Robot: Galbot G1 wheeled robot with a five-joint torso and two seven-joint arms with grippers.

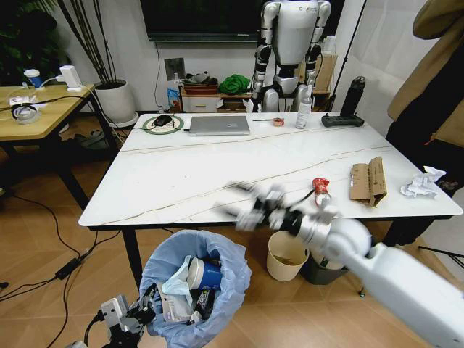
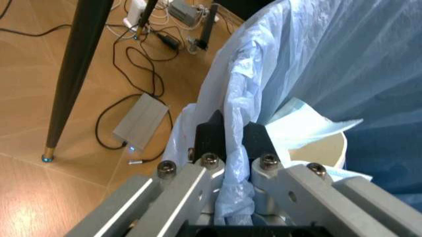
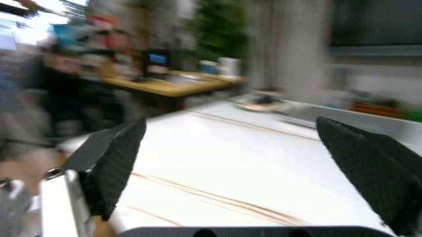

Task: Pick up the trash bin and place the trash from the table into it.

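Observation:
The trash bin (image 1: 194,290) with its light-blue bag is held up off the floor just before the table (image 1: 188,181). My left gripper (image 1: 134,315) is shut on the bag's rim (image 2: 231,123) at the bin's left side. Inside lie a blue-and-white paper cup (image 1: 204,274) and wrappers. My right gripper (image 1: 246,205) is blurred over the table's front edge, open, with nothing between its fingers (image 3: 115,163). On the table's right part lie a crushed red can (image 1: 320,190), brown cardboard (image 1: 368,181) and a crumpled tissue (image 1: 423,183).
A grey laptop (image 1: 219,125), a spray bottle (image 1: 304,109) and a black bottle (image 1: 354,96) stand at the table's far side. A cream bucket (image 1: 286,255) sits under the table. A wooden table (image 1: 36,109) is at left, a person (image 1: 435,72) at right. Cables (image 2: 142,74) cross the floor.

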